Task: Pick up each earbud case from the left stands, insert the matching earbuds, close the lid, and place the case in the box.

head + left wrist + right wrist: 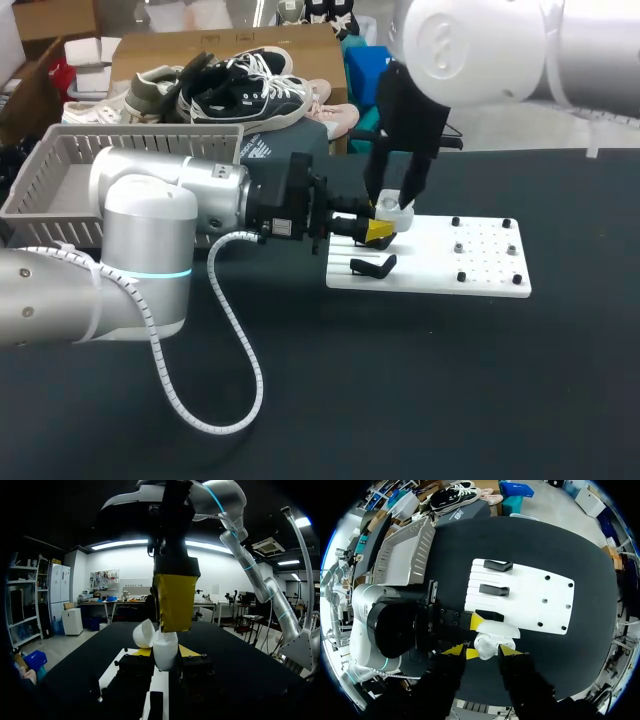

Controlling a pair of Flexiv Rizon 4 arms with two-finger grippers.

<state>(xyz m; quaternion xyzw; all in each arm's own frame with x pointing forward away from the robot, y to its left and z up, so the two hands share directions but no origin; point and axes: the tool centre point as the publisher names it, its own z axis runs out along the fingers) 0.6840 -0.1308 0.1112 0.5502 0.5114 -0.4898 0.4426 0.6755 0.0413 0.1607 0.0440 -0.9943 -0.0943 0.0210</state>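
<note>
Black table [450,400] carries a grey box [60,170] at its left rear and a white stand board [480,262] near the middle. The left arm enters level from the left. Its left gripper [378,232] is clamped on the white earbud case [165,656], lid [144,632] standing open, over the board's left end. The right gripper [397,202] hangs directly above the case; its jaws are opening

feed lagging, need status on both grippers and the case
Left gripper shut on small white plastic earbud case, lid open, at edge of flat white board. Right gripper directly over case, opening. Nothing else in the way.
</note>
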